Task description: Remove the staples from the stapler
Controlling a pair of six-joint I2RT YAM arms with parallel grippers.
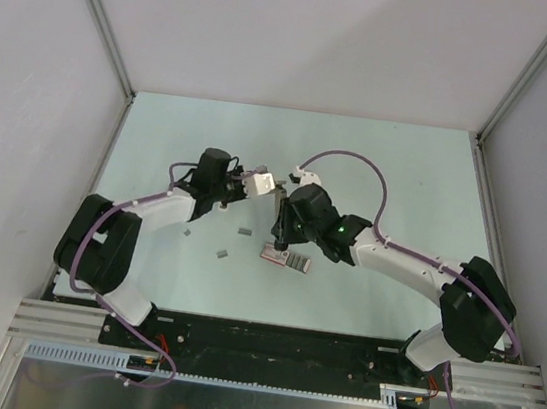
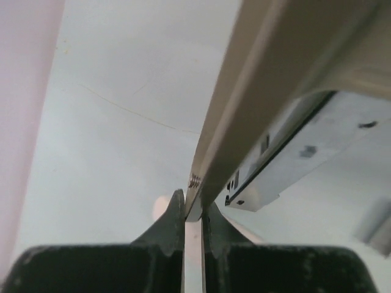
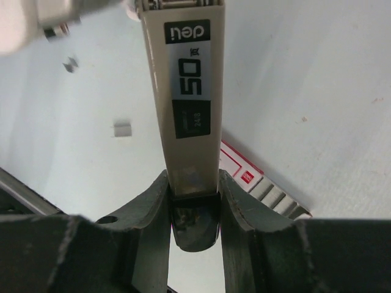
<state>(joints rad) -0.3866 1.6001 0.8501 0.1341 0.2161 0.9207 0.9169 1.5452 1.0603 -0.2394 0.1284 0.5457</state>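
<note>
Right gripper (image 3: 192, 198): jaws at a narrow set, clamped on one end of the stapler (image 3: 189, 91), with the labelled face towards the wrist camera.
Left gripper (image 2: 193, 215): jaws all but closed, pinching a thin edge of the same stapler at its other end.
Stapler: held between both arms, raised above the middle of the table (image 1: 409, 172).
Staples (image 1: 245, 231): a few short grey strips lay loose on the table below, near a pink-and-grey packet (image 1: 286, 259).
Status: judged partly unloaded, given the loose strips. Whether the channel held more could not be told. Stapler not yet set down.
</note>
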